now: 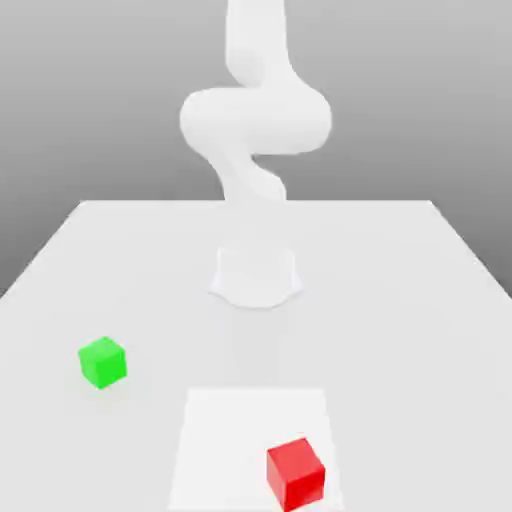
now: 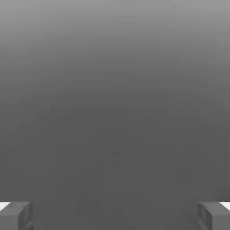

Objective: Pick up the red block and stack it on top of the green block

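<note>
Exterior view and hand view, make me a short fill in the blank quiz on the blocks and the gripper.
1. The green block sits toward the exterior view's ____ side of the table.
2. The red block rests on a pale ____ patch.
3. The two blocks are ____, not touching.
4. The gripper fingers stand wide ____, holding nothing.

Missing words: left; square; apart; open

A pale white table [image 1: 420, 300] is stretching across the exterior view, its far edge sitting against a plain grey backdrop [image 1: 90, 90]. A lighter square patch [image 1: 225, 440] is lying on the table's near part, close to the middle.
</note>
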